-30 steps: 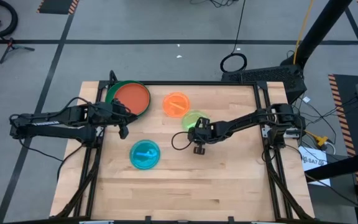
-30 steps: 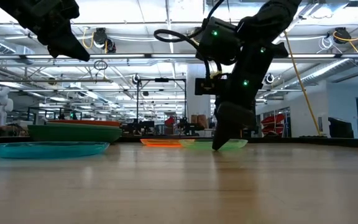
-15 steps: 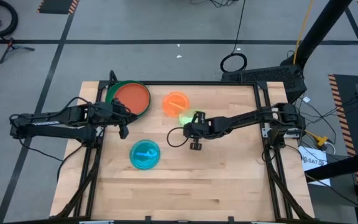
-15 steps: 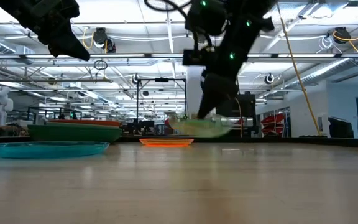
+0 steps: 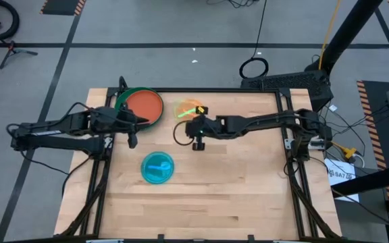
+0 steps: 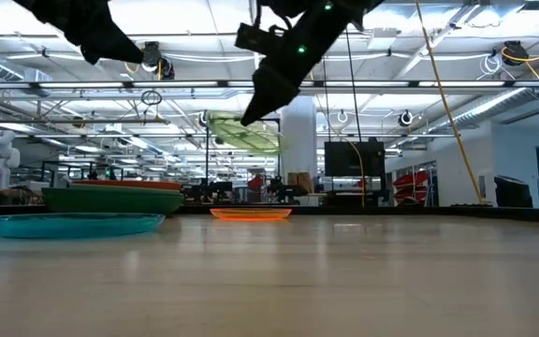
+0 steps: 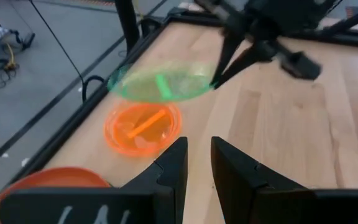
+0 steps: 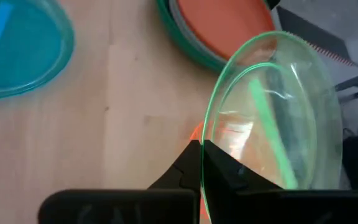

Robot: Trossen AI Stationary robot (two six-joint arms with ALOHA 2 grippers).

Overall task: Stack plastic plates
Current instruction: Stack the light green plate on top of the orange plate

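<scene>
My right gripper (image 5: 196, 121) is shut on the small lime green plate (image 5: 189, 109), which hangs in the air (image 6: 243, 131) over the small translucent orange plate (image 6: 251, 213) lying flat on the table. The orange plate (image 7: 143, 127) shows below the lime one (image 7: 160, 84) in the left wrist view. A red-orange plate sits on top of a dark green one (image 5: 142, 106) at the far left. The cyan plate (image 5: 157, 167) lies flat nearer the near edge. My left gripper (image 7: 197, 168) hovers beside the red-orange plate, narrowly open and holding nothing. My right gripper pinches the lime plate's rim (image 8: 205, 155) between its two fingers, on the side facing the table's right. The fingers (image 7: 222, 68) slant down from above and from the right. The plate is lifted clear, roughly level and slightly tilted, reaching out leftward from the fingertips.
Bare wood lies across the near half and right part of the table (image 5: 248, 189). The table's dark frame rails (image 5: 286, 135) run along its edges. Beyond the far edge the low view shows a workshop room.
My right gripper has lifted the lime plate off the table and carried it up and toward the far left, from beside the orange plate until it hangs over it. The fingers shut on the plate just before the lift.
</scene>
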